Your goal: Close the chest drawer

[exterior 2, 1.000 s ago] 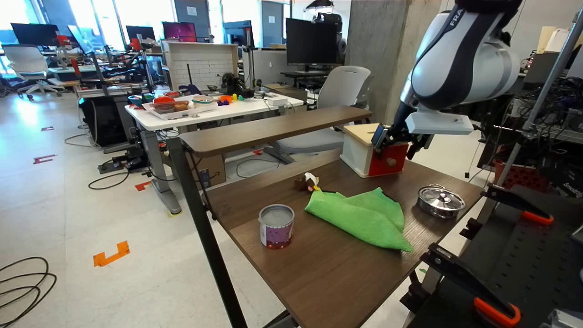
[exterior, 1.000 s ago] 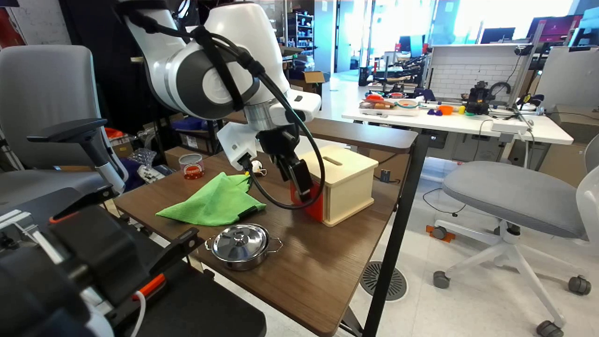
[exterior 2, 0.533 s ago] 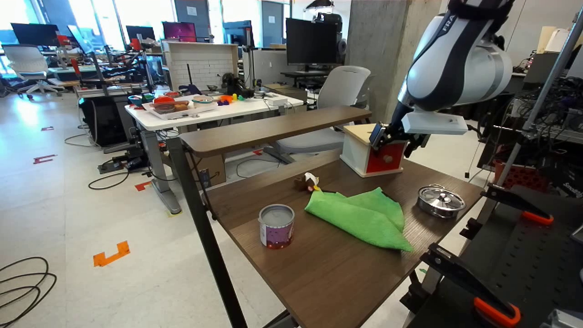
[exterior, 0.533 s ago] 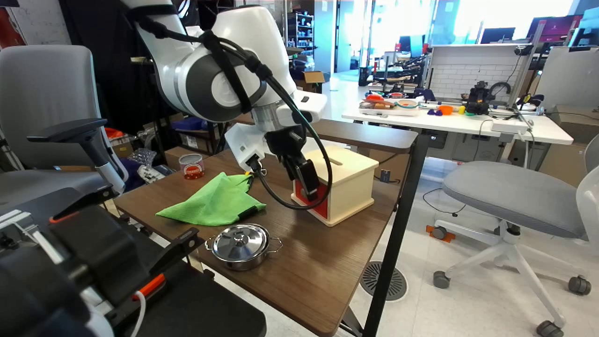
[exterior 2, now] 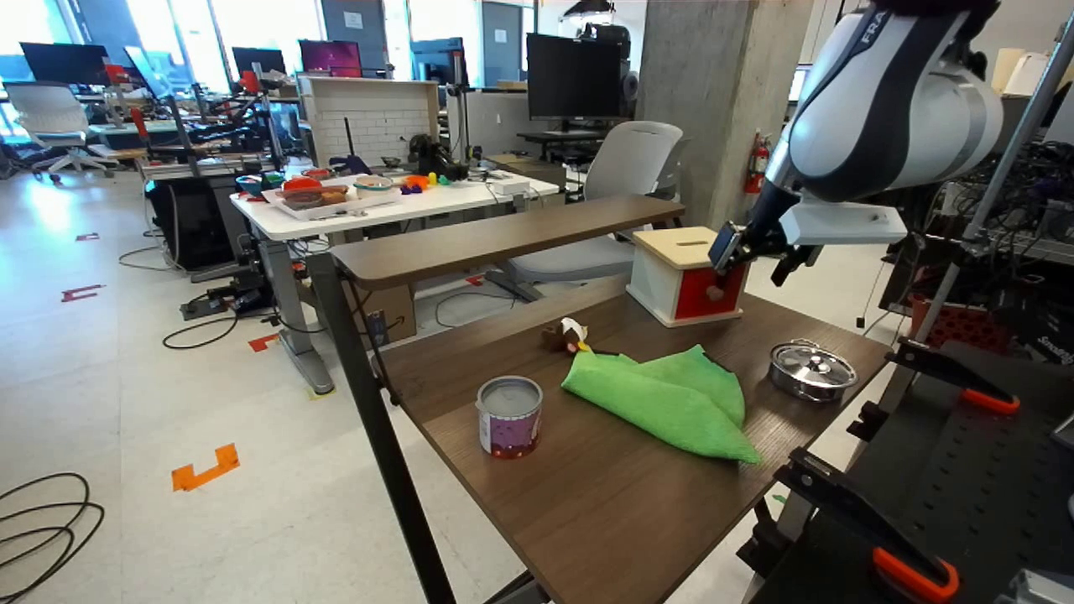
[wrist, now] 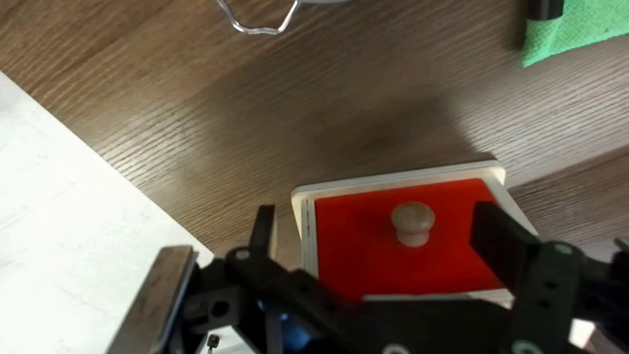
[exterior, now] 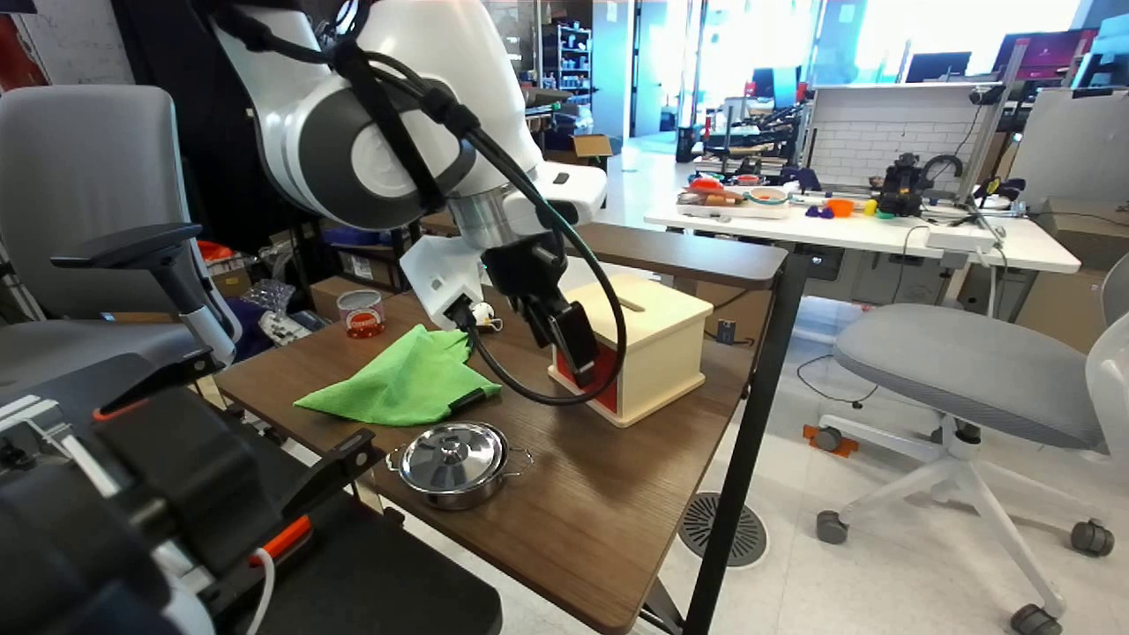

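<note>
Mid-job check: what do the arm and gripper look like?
The arm is rounded and white, with a dark grey joint cap, a silvery collar and, in an exterior view, partly visible lettering, "FRA". A black strap crosses the cap; black cable runs toward the gripper, which is black with two blocky fingers. A white casing is mounted beside it.

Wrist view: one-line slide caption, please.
Open gripper facing the red chest drawer, the drawer's wooden knob seen between the fingers; drawer appears shut.
</note>
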